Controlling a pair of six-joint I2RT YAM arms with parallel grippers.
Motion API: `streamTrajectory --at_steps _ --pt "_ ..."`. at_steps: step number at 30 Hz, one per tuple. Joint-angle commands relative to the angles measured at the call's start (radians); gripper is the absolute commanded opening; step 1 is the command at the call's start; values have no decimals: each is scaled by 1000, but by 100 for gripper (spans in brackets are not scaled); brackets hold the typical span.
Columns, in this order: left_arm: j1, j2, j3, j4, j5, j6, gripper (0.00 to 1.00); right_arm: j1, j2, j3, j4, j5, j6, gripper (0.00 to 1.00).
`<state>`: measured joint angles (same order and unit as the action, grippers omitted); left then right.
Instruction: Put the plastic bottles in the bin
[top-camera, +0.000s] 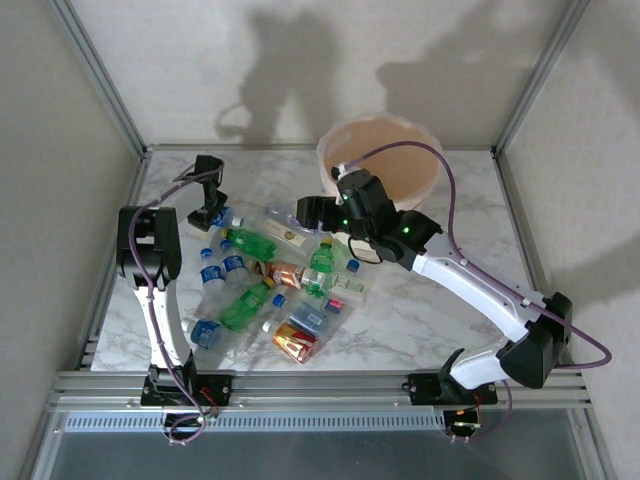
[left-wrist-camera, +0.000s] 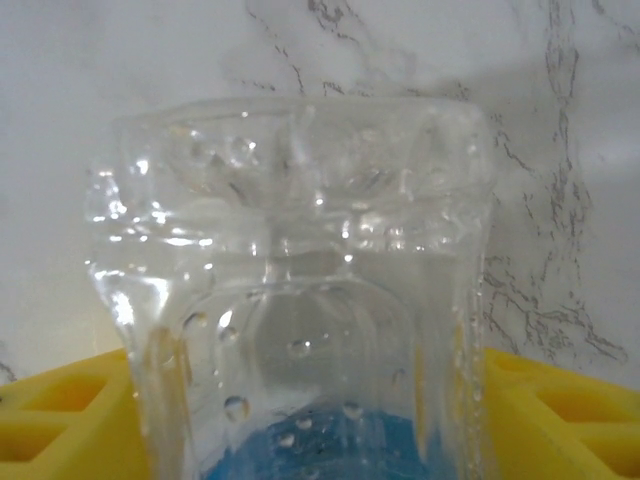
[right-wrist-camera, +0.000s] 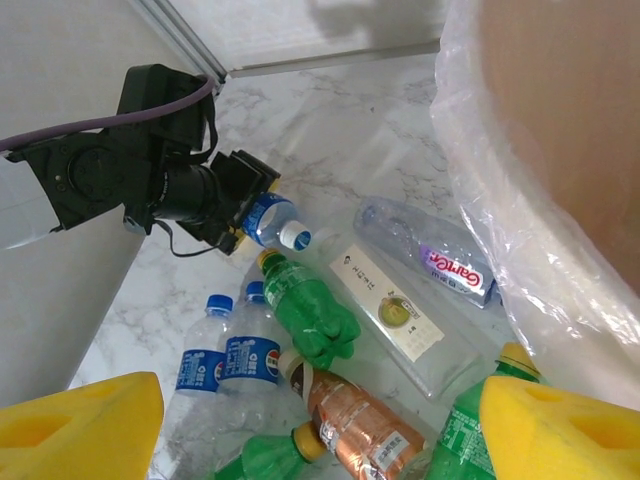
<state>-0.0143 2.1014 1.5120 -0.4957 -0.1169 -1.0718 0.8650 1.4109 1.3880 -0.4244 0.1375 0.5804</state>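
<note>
I've got L tool (right-wrist-camera: 252, 210) pinching one blue-label bottle (left-wrist-camera: 320, 300), R tool (right-wrist-camera: 320, 430) wide & empty; other bottles (top-camera: 245, 305) litter desk (top-camera: 420, 320), not bin (top-camera: 425, 175)

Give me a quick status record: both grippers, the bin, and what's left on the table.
left gripper: far left of the table, shut on a clear blue-labelled bottle
right gripper: open, empty, above the loose bottles, beside the bin
bin: upright at the far side, bag-lined
loose bottles: about a dozen, lying between the arms
task state: most bottles not yet binned
</note>
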Motion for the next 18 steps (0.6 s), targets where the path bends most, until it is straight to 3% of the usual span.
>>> streamTrajectory --at_steps 1,8,12,18 --pt "-6 -53 27 -47 -61 2 64 6 -11 -12 -19 38 -3 83" --pt "-25 -147 86 -71 -112 46 60 6 -58 -10 -18 76 -2 83" --pt "-49 -240 155 -86 -107 88 60 3 -111 13 -62 172 -21 84" --pt "-160 -334 339 -88 -65 178 60 -39 -188 63 -162 295 -28 85"
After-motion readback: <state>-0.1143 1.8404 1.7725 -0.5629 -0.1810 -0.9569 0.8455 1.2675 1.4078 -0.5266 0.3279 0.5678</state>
